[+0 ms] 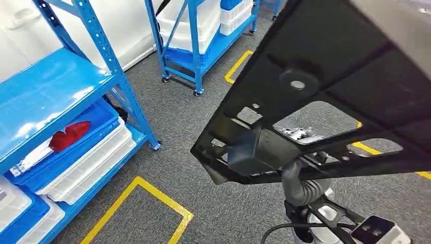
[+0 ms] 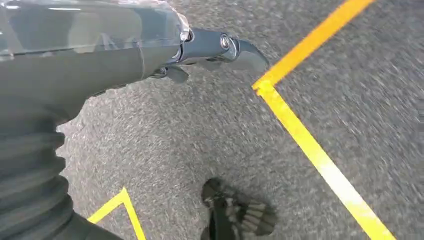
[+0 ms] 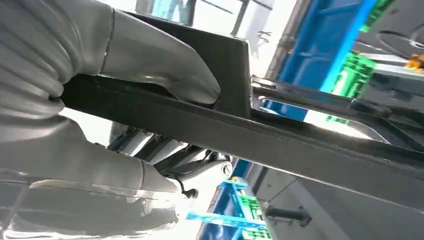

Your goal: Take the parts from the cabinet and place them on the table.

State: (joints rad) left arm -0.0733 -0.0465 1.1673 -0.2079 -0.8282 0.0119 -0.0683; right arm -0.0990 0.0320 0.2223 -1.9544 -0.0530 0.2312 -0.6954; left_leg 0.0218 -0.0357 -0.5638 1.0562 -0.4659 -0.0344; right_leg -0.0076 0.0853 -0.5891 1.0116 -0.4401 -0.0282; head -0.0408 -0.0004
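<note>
Black panel part (image 1: 325, 76), a broad flat frame with cut-outs, rides tilted above the grey carpet (image 1: 203, 147), clamped along one rail by the right hand (image 3: 150, 95), thumb over, fingers under. It looks stiff, light and unwieldy; gripping nearer the middle would steady it. The left hand (image 2: 200, 52) hangs apparently empty, fingers loosely spread.
</note>
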